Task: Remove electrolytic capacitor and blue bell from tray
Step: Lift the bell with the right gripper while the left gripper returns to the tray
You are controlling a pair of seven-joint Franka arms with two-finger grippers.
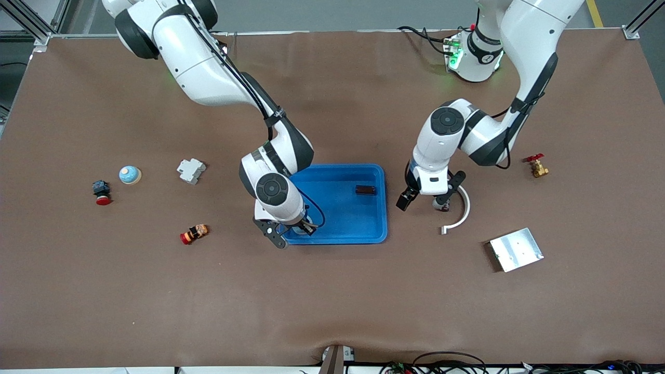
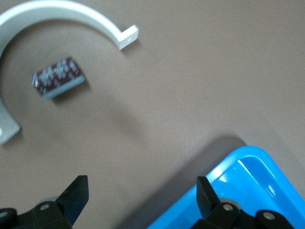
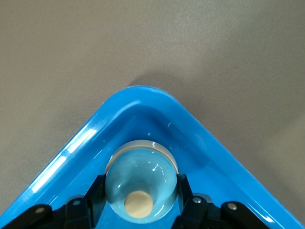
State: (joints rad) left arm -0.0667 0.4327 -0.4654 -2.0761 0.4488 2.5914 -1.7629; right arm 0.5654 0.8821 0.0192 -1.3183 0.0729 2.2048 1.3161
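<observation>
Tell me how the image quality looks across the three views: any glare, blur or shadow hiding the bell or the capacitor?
Front view: even light, soft arm shadows, the blue tray sharp. Right wrist view: the bell is clear between the right gripper fingers, with glare streaks on its dome and on the tray's wall. Left wrist view: the capacitor and white curved bracket look slightly soft; the open left gripper casts a faint shadow on the table.

Bright, even overhead light – soft shadows, tray [image 3: 86, 138] glare, left wrist view slightly soft.

High front camera faces both arms; wrist cameras look closely down, sharing the blue tray [image 1: 374, 208].
</observation>
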